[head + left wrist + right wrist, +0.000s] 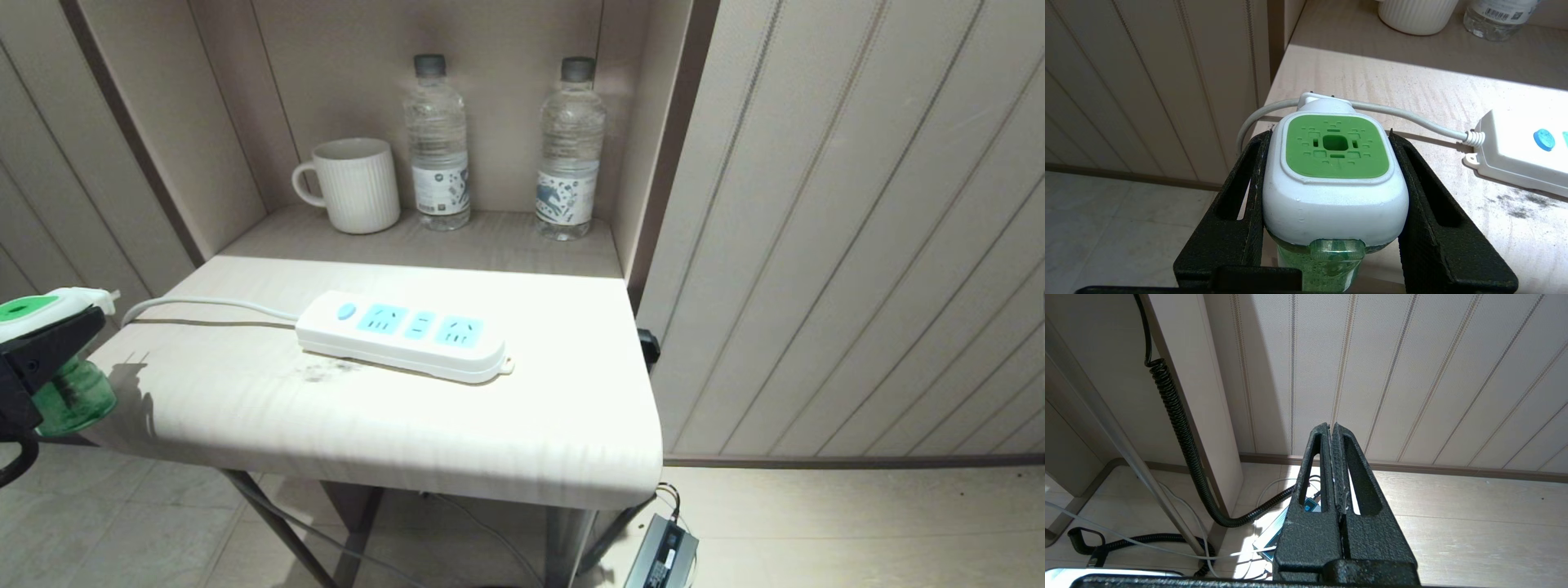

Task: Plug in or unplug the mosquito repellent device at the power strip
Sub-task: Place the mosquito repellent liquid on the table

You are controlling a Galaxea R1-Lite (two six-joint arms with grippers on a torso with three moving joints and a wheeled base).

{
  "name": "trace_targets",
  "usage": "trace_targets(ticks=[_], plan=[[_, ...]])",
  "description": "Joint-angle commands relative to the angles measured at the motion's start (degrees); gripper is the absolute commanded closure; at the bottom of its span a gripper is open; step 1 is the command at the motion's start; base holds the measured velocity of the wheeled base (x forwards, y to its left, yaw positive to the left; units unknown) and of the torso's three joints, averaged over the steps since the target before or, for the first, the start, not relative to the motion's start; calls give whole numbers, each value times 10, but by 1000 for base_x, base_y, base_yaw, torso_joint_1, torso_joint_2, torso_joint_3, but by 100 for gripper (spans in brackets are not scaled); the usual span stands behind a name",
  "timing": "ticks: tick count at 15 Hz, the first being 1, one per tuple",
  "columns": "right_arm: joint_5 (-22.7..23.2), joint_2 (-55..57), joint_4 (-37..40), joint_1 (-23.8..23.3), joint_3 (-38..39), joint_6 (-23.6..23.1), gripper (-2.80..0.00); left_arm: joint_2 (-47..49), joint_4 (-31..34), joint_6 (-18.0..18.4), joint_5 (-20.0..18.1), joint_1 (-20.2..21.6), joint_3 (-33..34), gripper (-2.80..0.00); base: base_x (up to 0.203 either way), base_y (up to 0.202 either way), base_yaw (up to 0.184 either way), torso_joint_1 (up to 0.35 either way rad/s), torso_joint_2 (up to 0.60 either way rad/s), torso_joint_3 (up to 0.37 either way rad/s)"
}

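The left gripper (1333,163) sits out at nine o'clock in the head view, just off the left edge of the table (408,425), and its two black fingers (1241,196) are clamped partway closed on the white sides of the mosquito repellent device (1335,175). The device rides upright in that grip, green square face up, its green bottle hanging below the fingers, the plug end pointing toward the table. From the head camera the device (49,359) is clear of the tabletop, well apart from the power strip (404,335). That strip lies flat near the middle of the table, its round blue button at the nine o'clock end, all three light-blue socket faces bare, its white cord (204,304) running off toward nine o'clock. Back at twelve o'clock, in the recess behind the table, stand a ribbed white mug (353,184) and two clear water bottles (438,143), one beside the other. The right gripper (1334,473) hangs low beside the table, pointing at the panelled wall, its fingers pressed together on nothing, with a coiled black cable (1175,416) nearby.
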Motion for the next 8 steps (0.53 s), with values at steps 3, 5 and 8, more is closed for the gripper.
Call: trace_targets(ticks=[3, 5, 8], plan=[[0, 1, 0, 0, 0, 0, 0, 0, -1, 0, 1, 0, 0, 0, 0, 0, 0, 0, 0, 0], [0, 1, 0, 0, 0, 0, 0, 0, -1, 0, 1, 0, 0, 0, 0, 0, 0, 0, 0, 0], [2, 0, 0, -1, 0, -3, 0, 8, -11, -14, 14, -8, -5, 0, 0, 0, 0, 0, 0, 0]])
